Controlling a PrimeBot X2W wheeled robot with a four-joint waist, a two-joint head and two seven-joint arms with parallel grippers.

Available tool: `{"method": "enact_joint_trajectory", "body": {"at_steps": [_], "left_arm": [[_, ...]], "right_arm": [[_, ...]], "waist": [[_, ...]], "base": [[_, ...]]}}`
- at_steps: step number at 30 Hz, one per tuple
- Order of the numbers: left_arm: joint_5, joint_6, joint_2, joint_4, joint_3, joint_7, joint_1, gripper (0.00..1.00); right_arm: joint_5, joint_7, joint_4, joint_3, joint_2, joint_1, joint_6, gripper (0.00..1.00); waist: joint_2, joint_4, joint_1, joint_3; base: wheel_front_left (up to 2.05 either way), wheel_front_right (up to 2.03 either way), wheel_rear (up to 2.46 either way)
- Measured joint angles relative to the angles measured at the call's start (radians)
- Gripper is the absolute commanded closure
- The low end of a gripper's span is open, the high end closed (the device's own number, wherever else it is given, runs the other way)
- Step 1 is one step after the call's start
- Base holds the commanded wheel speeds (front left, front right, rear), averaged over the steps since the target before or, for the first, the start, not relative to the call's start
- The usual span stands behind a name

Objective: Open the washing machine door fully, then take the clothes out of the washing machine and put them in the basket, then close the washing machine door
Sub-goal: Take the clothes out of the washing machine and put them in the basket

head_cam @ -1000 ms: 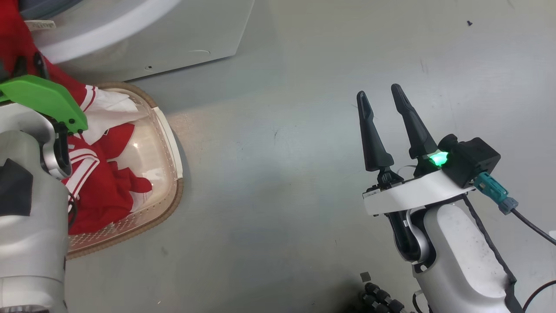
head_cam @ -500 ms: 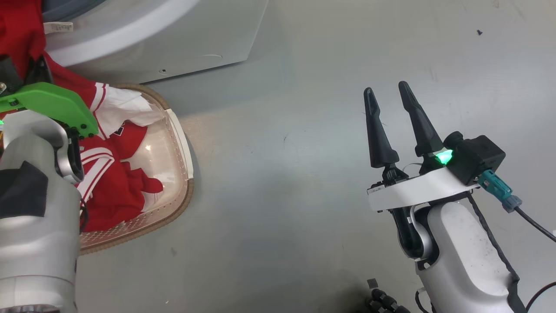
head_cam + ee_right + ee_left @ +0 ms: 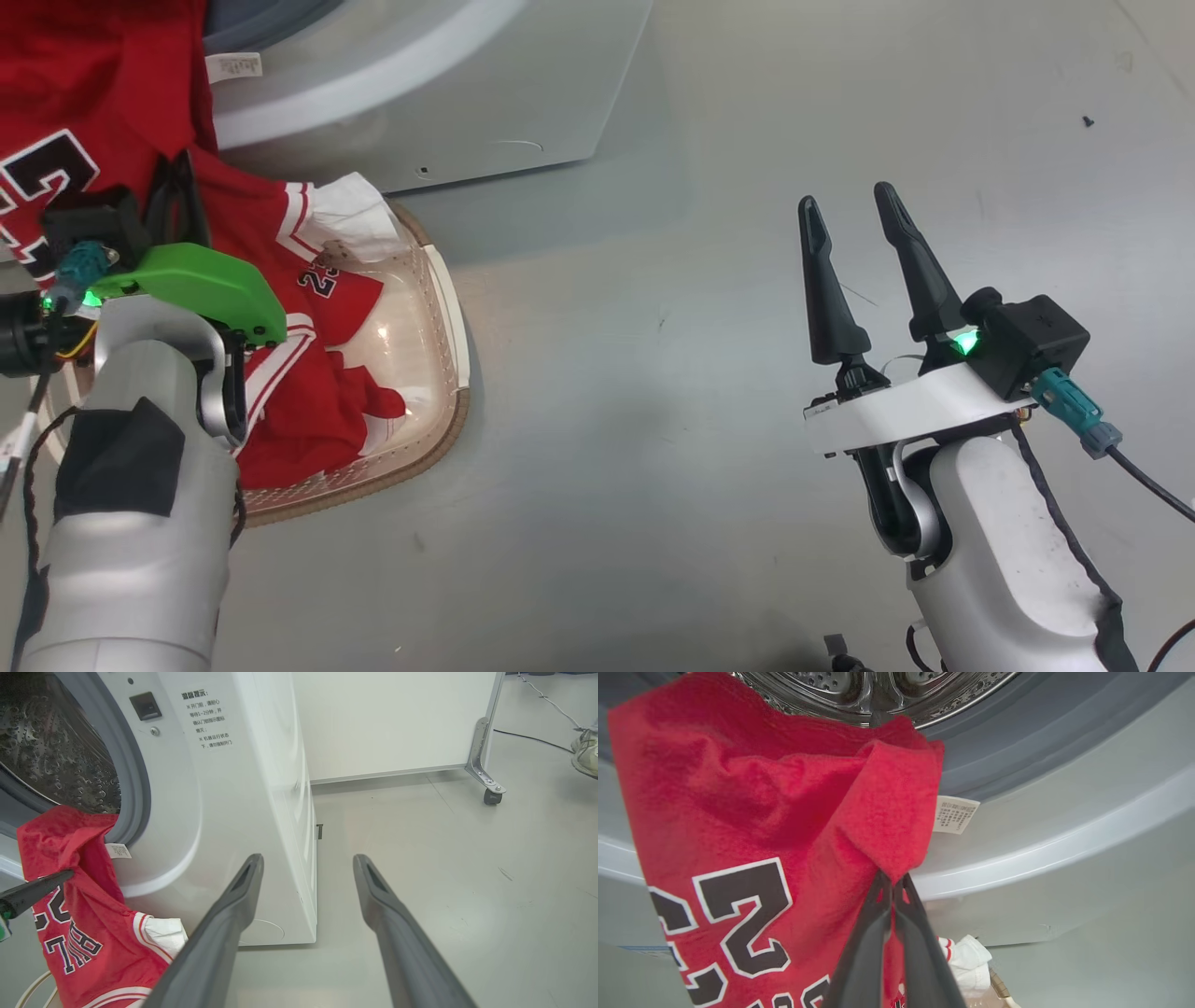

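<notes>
Left gripper [image 3: 892,883]: closed tight on a fold of the jersey, just below the mouth of the drum [image 3: 878,690].
Jersey [image 3: 738,812]: draped out over the front lip and down the machine's face, lower end hanging over the basket; long axis from drum to basket.
Basket [image 3: 456,411]: on the floor just beside the machine's foot, below the pinch point and toward the robot.
Washing machine [image 3: 224,788]: mouth open, bare steel showing behind the cloth.
Coming move, as judged: up first, then out and down toward the basket, then release; left arm far nearer.
Right gripper [image 3: 845,198]: fingers spread, holding nothing, well apart over bare floor.
Floor [image 3: 672,448]: smooth grey, lightly scuffed.
Room: white panel on a castor [image 3: 490,794], a cable [image 3: 537,737], a shoe [image 3: 586,756] at the far right edge.
</notes>
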Motion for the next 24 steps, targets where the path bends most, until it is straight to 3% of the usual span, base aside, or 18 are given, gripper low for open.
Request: {"method": "enact_joint_trajectory", "body": {"at_steps": [11, 19, 24], "left_arm": [[0.044, -0.002, -0.009, -0.167, -0.029, -0.016, 0.049, 1.0], [0.076, 0.0, -0.016, -0.416, -0.024, -0.016, 0.084, 1.0], [0.085, 0.001, -0.02, -0.501, -0.025, -0.016, 0.134, 1.0]], "right_arm": [[-0.049, 0.0, 0.03, -0.03, 0.0, 0.037, 0.01, 0.0], [-0.063, 0.0, 0.044, -0.046, 0.0, 0.065, 0.019, 0.0], [-0.072, 0.0, 0.049, -0.049, 0.0, 0.08, 0.024, 0.0]], "waist": [[0.0, 0.062, 0.0, -0.062], [0.0, 0.104, 0.0, -0.114], [0.0, 0.122, 0.0, -0.139]], "base": [[0.0, 0.0, 0.0], [0.0, 0.0, 0.0], [0.0, 0.0, 0.0]]}}
